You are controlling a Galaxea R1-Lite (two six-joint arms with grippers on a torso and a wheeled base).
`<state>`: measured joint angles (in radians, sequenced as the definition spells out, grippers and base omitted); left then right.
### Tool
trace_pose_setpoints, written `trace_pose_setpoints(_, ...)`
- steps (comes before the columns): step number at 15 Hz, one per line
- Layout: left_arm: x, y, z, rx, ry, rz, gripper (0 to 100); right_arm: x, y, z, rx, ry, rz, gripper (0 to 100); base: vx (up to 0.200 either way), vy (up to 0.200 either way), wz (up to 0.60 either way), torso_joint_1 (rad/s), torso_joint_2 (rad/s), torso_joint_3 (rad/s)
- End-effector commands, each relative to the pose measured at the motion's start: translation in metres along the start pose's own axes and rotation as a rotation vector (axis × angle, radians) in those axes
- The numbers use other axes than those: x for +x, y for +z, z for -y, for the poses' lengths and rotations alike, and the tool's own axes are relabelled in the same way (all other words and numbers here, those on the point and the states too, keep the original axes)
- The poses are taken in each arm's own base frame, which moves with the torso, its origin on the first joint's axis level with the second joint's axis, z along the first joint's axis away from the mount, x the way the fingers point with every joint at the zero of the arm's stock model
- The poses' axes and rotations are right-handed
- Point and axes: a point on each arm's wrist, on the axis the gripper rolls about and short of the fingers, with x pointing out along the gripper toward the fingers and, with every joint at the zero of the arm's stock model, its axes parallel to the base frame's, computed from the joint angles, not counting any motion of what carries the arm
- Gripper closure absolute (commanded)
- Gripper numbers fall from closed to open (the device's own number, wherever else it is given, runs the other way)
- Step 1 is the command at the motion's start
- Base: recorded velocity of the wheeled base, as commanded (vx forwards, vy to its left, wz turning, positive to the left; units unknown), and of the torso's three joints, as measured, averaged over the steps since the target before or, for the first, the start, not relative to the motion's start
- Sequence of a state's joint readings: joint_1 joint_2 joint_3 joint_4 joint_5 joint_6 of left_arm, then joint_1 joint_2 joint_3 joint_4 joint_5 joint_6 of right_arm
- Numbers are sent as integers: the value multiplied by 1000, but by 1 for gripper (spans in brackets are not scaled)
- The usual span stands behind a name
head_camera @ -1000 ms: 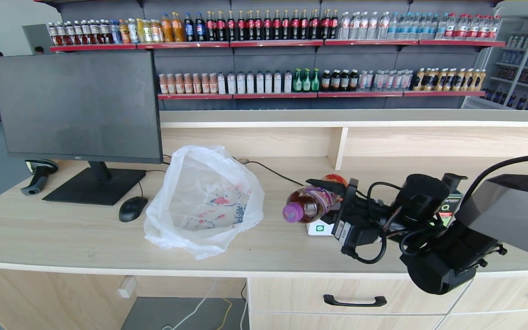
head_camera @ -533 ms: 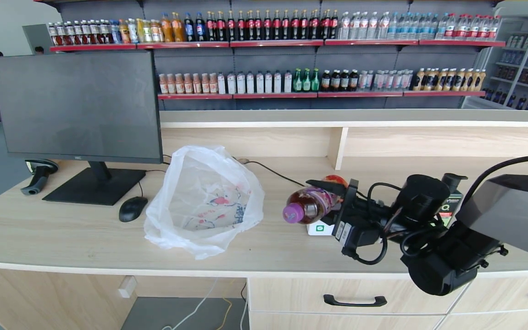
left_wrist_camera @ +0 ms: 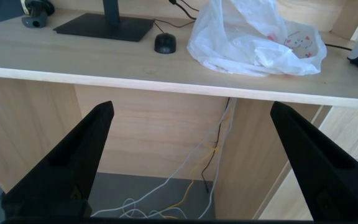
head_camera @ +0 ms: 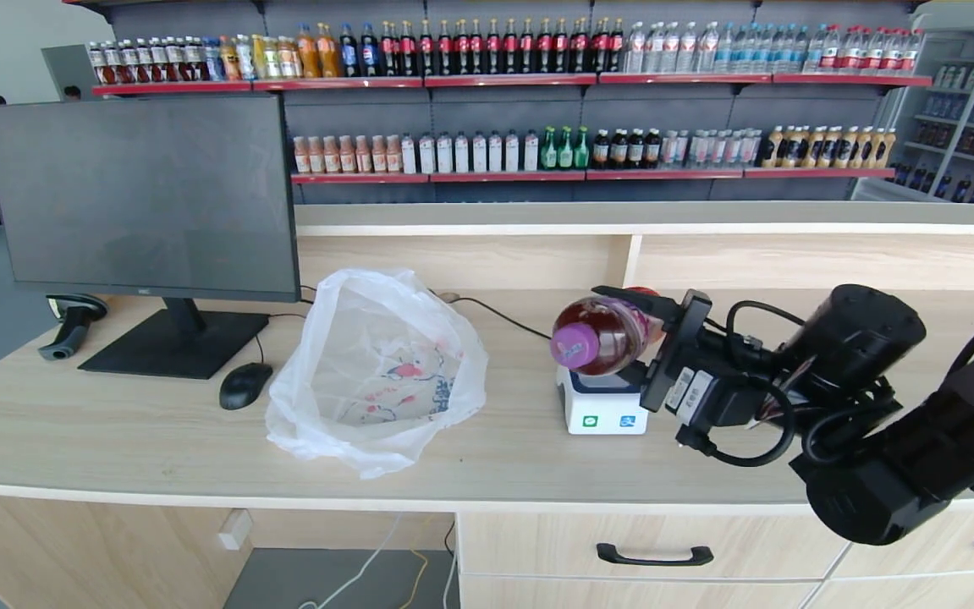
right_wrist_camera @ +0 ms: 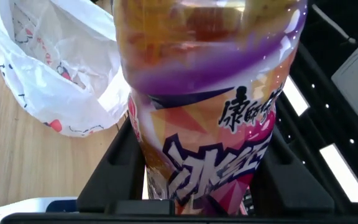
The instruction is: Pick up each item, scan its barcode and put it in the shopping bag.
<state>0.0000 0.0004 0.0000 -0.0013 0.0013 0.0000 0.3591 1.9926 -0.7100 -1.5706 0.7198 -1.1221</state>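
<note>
The long pale wooden counter (head_camera: 114, 440) carries everything. Left of centre on it lies the crumpled translucent white plastic shopping bag (head_camera: 376, 364), slumped, with its mouth wide open.

To the right, the right gripper (head_camera: 632, 326) is clamped around the body of the clear plastic bottle of reddish-brown drink with a purple cap (head_camera: 597, 337). The bottle lies on its side in the air, cap pointing near and left. It hangs just above the small white box-shaped barcode scanner (head_camera: 603, 410), apart from it.

The left gripper (left_wrist_camera: 188, 155) hangs below the counter's near edge, fingers spread wide and empty.

This looks like the scanning step. Where the barcode sits on the printed label cannot be told, so the wrist should probably roll slowly until that patch faces the scanner's window. Keep the bottle close and steady, without knocking the light scanner. The grip should stay firm on the smooth plastic before any carry leftward to the bag.
</note>
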Motion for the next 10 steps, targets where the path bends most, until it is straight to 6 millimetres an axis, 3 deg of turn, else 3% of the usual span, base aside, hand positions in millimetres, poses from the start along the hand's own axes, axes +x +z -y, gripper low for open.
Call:
trace_pose_setpoints(1, 0, 0, 0, 0, 0, -1, 0, -10, 21, 28, -26, -56, 21, 100, 0, 0, 0, 0, 0, 0)
trace_pose_setpoints(3, 0, 0, 0, 0, 0, -1, 0, -12, 32, 41, 17, -88, 40, 100, 0, 0, 0, 0, 0, 0)
trace_pose_setpoints(6, 0, 0, 0, 2, 0, -1, 0, -25, 61, 78, 96, -222, 34, 100, 0, 0, 0, 0, 0, 0)
trace_pose_setpoints(10, 0, 0, 0, 2, 0, -1, 0, -34, 67, 59, 248, -175, 5, 100, 0, 0, 0, 0, 0, 0)
